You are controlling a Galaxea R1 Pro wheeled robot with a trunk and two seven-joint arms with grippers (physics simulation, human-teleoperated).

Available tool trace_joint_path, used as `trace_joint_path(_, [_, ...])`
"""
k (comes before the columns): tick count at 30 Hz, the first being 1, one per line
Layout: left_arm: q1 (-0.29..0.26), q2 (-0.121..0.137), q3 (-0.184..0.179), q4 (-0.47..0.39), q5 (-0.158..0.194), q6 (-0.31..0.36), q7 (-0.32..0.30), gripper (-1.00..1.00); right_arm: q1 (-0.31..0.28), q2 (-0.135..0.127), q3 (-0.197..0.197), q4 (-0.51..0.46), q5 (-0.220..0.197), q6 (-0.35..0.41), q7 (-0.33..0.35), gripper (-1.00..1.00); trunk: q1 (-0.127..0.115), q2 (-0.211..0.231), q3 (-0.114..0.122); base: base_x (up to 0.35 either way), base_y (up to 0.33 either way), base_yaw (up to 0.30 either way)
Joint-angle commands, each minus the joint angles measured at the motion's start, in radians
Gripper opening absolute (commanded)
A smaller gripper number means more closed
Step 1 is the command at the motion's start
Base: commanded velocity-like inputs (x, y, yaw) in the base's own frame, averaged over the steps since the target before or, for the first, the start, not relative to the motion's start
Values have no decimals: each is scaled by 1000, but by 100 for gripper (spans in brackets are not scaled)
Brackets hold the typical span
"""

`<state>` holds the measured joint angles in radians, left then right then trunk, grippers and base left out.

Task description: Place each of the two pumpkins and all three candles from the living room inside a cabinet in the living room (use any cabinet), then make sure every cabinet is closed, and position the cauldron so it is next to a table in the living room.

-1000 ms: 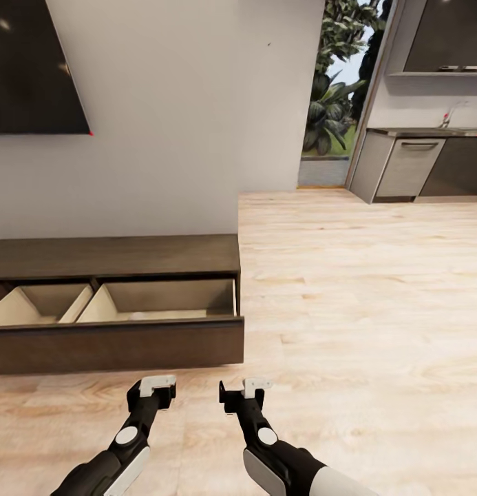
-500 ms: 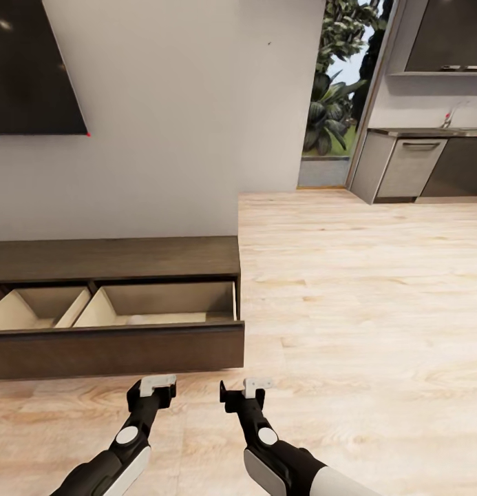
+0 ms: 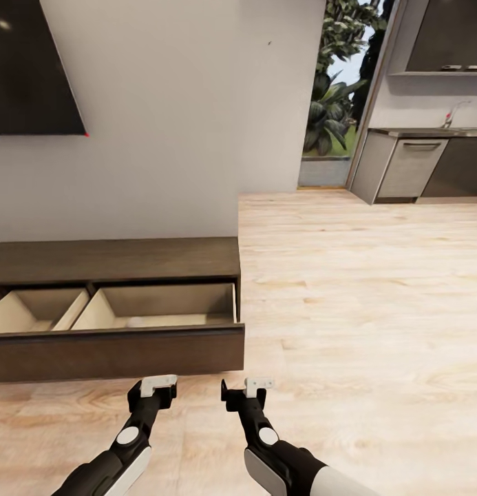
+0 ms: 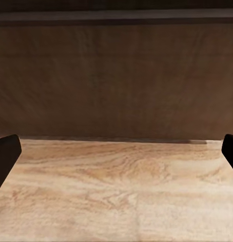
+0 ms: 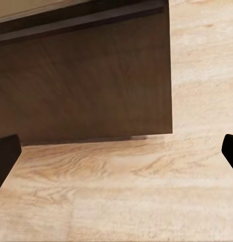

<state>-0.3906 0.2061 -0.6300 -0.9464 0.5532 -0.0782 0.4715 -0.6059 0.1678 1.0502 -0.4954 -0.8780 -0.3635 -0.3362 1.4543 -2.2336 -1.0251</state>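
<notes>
Both empty, wide-open, the left gripper [image 3: 157,393] and right gripper [image 3: 246,394] hover low before the cabinet [image 3: 114,258]. Its drawer [image 3: 121,351] stands pulled out, apparently ready for shutting.

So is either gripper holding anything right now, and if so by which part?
Nothing is held. The left gripper and the right gripper are both open and empty, above the pale wooden floor, facing the long dark-brown wooden cabinet.

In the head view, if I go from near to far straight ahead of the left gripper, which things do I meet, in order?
Left gripper → strip of wooden floor → dark front panel of the open drawer → pale drawer interior → cabinet top → white wall.
</notes>
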Motion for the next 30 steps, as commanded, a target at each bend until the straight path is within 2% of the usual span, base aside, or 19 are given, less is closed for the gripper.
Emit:
trace_joint_path(1, [-2, 2, -7, 1, 11, -7, 8, 100, -2, -1, 8, 0, -9, -5, -6, 100, 0, 0, -1, 231, 0, 0])
trace_joint_path(13, [-2, 6, -5, 3, 14, -8, 10, 100, -2, -2, 7, 0, -9, -6, -6, 100, 0, 0, -1, 66, 29, 0])
trace_joint_path(22, [-2, 2, -5, 10, 13, -8, 10, 100, -2, -1, 7, 0, -9, -6, -6, 100, 0, 0, -1, 156, 42, 0])
trace_joint_path(30, [-2, 1, -8, 28, 4, -11, 9, 100, -2, -2, 7, 0, -8, -6, -6, 100, 0, 0, -1, 50, 1, 0])
